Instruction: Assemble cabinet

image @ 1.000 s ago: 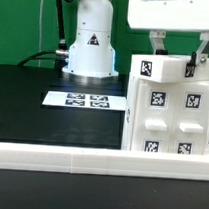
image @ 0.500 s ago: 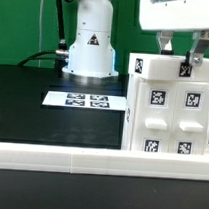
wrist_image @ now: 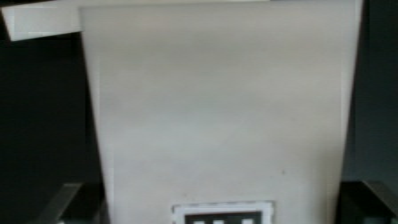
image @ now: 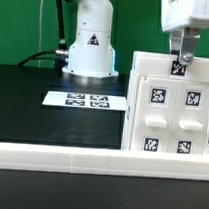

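My fingers (image: 181,59) hang just above the top of the cabinet (image: 170,112), tips at the tagged piece on its upper edge; they stand well apart, but whether they pinch it I cannot tell, since the wrist body hides them in the exterior view. In the wrist view only two dark fingertips (wrist_image: 59,200) flank a tall white panel (wrist_image: 214,120) with a tag at its near end. The cabinet stands upright directly below me on the black table (image: 33,98), long axis vertical, tags facing the exterior camera. Further off lies the marker board (image: 85,99), flat, well apart. My judgement: the next move depends on that straight-down line onto the cabinet's top edge.
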